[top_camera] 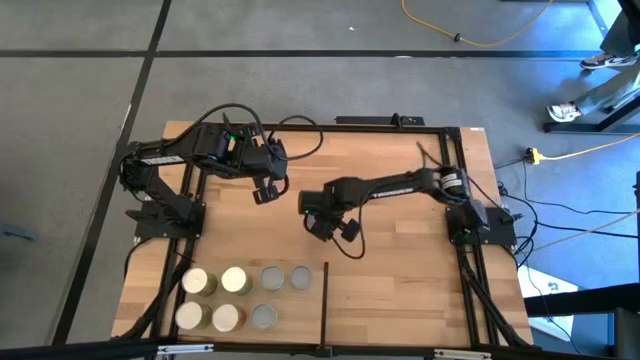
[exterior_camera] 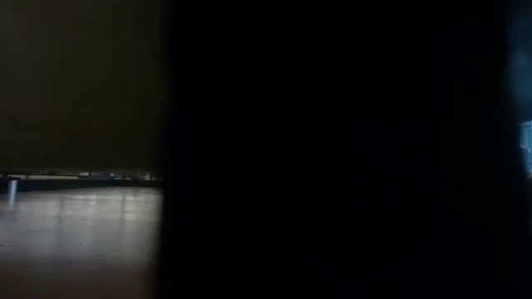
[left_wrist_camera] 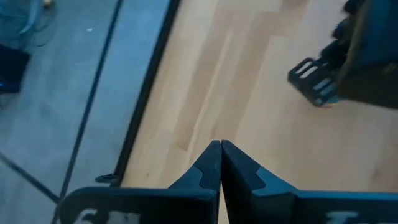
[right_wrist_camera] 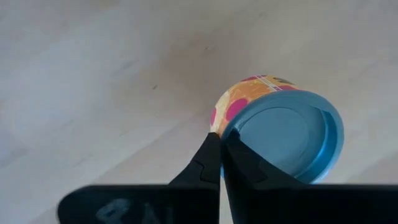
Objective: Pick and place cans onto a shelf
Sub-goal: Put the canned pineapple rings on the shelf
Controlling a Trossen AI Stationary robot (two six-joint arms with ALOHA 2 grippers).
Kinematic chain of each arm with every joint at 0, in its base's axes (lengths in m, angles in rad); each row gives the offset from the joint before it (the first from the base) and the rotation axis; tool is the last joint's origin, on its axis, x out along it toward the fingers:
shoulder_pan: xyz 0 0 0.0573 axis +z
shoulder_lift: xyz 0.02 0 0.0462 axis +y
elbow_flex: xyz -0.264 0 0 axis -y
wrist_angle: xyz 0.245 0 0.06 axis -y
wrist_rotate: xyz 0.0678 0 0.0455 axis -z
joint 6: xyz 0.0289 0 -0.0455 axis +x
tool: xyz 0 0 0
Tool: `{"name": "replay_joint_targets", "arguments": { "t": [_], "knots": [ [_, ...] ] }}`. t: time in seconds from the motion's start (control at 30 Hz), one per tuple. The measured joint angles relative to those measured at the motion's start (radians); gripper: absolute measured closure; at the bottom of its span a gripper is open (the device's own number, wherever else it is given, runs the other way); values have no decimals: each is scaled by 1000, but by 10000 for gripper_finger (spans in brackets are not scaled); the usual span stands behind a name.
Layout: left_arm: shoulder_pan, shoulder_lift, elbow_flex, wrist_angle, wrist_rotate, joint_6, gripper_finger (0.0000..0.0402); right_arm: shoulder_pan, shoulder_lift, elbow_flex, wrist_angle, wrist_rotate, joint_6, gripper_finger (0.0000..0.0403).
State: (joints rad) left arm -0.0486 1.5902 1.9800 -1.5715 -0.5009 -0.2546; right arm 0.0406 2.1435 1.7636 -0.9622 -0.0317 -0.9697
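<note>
Several cans (top_camera: 234, 280) with pale or grey round tops stand in two rows on the pale wood shelf section (top_camera: 290, 305) at the near left, beside the thin black divider strip (top_camera: 325, 300). My right gripper (top_camera: 338, 228) is shut at the table's middle. In the right wrist view its fingertips (right_wrist_camera: 221, 138) lie against the edge of an orange, pink-spotted can with a blue-rimmed top (right_wrist_camera: 283, 134); this can is hidden in the high view. My left gripper (top_camera: 265, 190) is shut and empty above bare wood, left of the right gripper; it also shows in the left wrist view (left_wrist_camera: 221, 144). My right gripper's shut fingers (right_wrist_camera: 239, 162) stand beside the orange can's side, just under its blue rim (right_wrist_camera: 231, 127). The fingers overlap the can in the wrist view, and I cannot tell whether they touch it. The can rests on the wood.
Black frame rails (top_camera: 195, 215) run along the table's left, right and far sides. The low view is mostly blocked by something dark close to the camera, with only a strip of tabletop (exterior_camera: 79, 232) showing. Bare wood (top_camera: 400, 280) lies right of the divider.
</note>
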Motion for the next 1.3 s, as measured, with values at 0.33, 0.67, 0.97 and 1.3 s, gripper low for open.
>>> {"name": "replay_joint_targets", "arguments": {
  "t": [0.33, 0.67, 0.97, 1.3],
  "knots": [
    [0, 0, 0, 0, 51, 4, 401, 23, 91, 4, 11, 68, -58, 397],
    [0, 0, 0, 0, 73, 4, 401, 25, 95, 73, -7, 64, 12, 351],
    [0, 0, 0, 0, 147, 6, 401, 35, 94, 301, -216, 64, 103, 340],
    [-19, 0, 0, 1, 249, 237, 401, 34, 92, 593, -573, 64, 302, 339]
  ]
}}
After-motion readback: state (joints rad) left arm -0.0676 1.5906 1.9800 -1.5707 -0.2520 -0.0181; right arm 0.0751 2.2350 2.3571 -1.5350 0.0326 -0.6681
